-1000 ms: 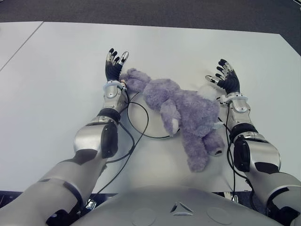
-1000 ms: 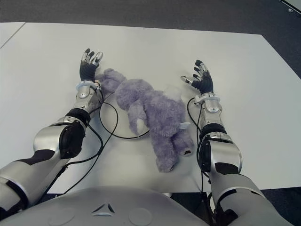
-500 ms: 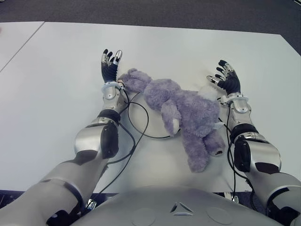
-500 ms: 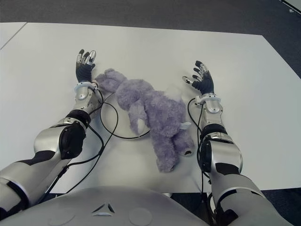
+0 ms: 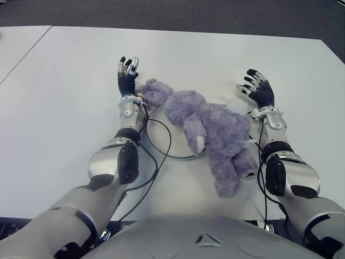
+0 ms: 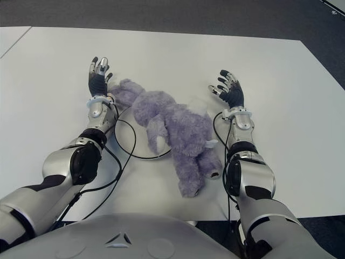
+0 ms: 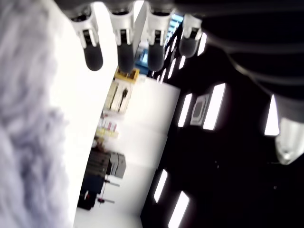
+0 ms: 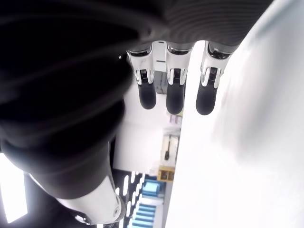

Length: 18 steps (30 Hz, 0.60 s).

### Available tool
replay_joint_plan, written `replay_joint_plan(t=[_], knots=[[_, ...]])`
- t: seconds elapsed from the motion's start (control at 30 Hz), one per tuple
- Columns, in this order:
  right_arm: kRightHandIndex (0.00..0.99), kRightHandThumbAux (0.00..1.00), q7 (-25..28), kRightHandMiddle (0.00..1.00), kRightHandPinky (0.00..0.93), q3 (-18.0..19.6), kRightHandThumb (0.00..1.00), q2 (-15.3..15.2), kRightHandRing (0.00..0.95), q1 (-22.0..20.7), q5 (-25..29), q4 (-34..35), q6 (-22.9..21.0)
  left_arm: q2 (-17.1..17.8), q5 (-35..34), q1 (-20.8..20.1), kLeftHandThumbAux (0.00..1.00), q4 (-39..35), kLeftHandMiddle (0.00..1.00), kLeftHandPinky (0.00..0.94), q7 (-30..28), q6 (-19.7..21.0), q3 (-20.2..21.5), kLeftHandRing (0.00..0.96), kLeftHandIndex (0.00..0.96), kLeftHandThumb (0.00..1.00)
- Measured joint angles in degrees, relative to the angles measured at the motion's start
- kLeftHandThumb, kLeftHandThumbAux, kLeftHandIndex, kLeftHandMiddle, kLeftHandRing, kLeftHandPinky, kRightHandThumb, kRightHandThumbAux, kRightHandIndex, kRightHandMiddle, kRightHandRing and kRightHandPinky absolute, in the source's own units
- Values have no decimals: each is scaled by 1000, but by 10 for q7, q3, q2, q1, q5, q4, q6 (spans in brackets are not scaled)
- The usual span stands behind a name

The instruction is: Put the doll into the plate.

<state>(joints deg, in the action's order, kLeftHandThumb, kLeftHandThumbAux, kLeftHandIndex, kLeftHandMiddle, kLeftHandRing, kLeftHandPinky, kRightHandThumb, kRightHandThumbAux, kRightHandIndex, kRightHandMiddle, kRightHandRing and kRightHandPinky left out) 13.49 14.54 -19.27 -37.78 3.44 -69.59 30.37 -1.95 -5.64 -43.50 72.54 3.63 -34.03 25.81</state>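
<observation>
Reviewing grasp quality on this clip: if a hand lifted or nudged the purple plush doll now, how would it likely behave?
The doll looks soft and floppy: its limbs sprawl past the plate, so it would probably sag and drape. The fuzzy pile probably grips rather than slips. It lies flat, unlikely to roll. Both the left hand and right hand are open.

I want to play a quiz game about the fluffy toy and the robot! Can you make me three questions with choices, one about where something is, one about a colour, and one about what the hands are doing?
1. Where does the doll lie?
A. Across the plate, between the two hands
B. On the floor
C. In the left hand

2. What colour is the doll?
A. Green
B. Purple
C. Red

3. What are the left hand and the right hand doing?
A. Both squeezing the doll
B. One holding the plate
C. Both open, holding nothing

Answers:
1 A, its body covers much of the round plate on the white table.
2 B, the fur is mostly purple.
3 C, the fingers are spread on each side of the doll.
</observation>
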Motion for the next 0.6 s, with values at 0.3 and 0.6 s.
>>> replay_joint_plan(t=[0.3, 0.6], knots=[[136, 830, 0, 131, 173, 1, 143, 8, 121, -8, -1, -3, -7, 0, 12, 2, 468, -1, 155, 149, -14, 0, -19, 144, 86, 0], [129, 829, -10, 128, 167, 2, 122, 23, 117, -11, -5, -2, -7, 0, 25, 5, 470, -4, 168, 170, -16, 2, -37, 160, 85, 0]])
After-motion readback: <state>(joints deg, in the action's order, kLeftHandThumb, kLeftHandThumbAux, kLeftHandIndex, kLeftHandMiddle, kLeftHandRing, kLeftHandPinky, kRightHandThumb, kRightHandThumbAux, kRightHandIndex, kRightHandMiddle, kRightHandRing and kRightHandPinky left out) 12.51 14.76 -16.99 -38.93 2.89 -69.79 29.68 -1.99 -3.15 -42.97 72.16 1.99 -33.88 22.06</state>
